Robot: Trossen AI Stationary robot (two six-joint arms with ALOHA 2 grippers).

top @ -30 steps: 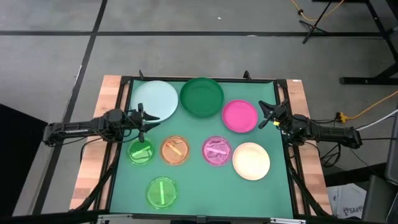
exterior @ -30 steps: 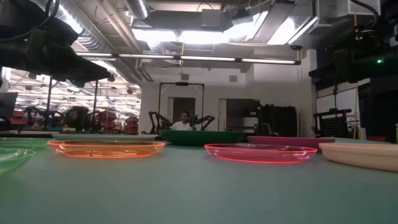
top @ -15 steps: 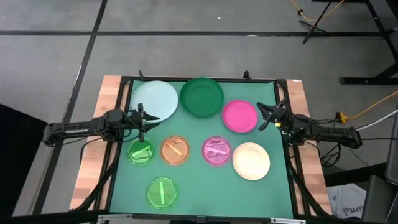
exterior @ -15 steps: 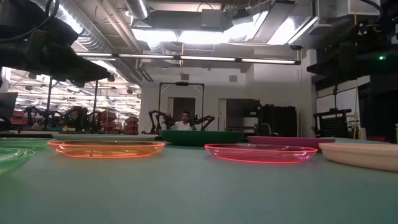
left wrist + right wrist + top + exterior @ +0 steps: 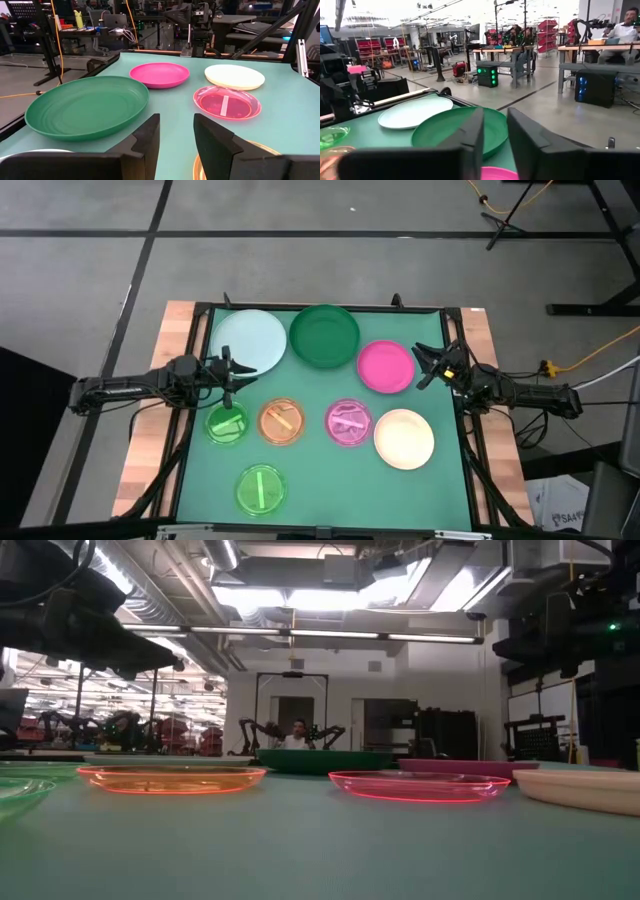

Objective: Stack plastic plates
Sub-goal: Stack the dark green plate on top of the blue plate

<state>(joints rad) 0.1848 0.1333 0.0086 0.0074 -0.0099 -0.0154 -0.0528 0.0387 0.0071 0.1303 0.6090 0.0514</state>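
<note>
From above, all eight plates lay apart on the green mat point(image 5: 320, 480), none stacked. The right gripper point(image 5: 432, 365) hung over the mat's right edge, its fingers spread in a small V and holding nothing; the magenta plate point(image 5: 385, 366) sat just ahead of its tips and the cream plate point(image 5: 404, 438) lay off to its side, nearer the front edge. The left gripper point(image 5: 229, 370) hovered at the mat's left side, jaws a little apart and empty, with the pale blue plate point(image 5: 249, 340) to one side of it and a small green plate point(image 5: 227, 423) to the other. The orange plate point(image 5: 282, 421), pink plate point(image 5: 348, 422) and second green plate point(image 5: 260, 488) lay farther out from it, and the dark green plate point(image 5: 324, 334) stood at the mat's far edge.

The left wrist camera showed a clear gap between its two dark fingers point(image 5: 145, 137), and a white bar mark inside the pink plate. The right wrist camera showed a narrow gap between its own fingers point(image 5: 470, 135), the dark green plate just beyond them, and a person point(image 5: 626, 30) seated at a bench far behind. The low camera gave the plates' rims edge-on, resting flat; neither gripper's fingers could be made out there.
</note>
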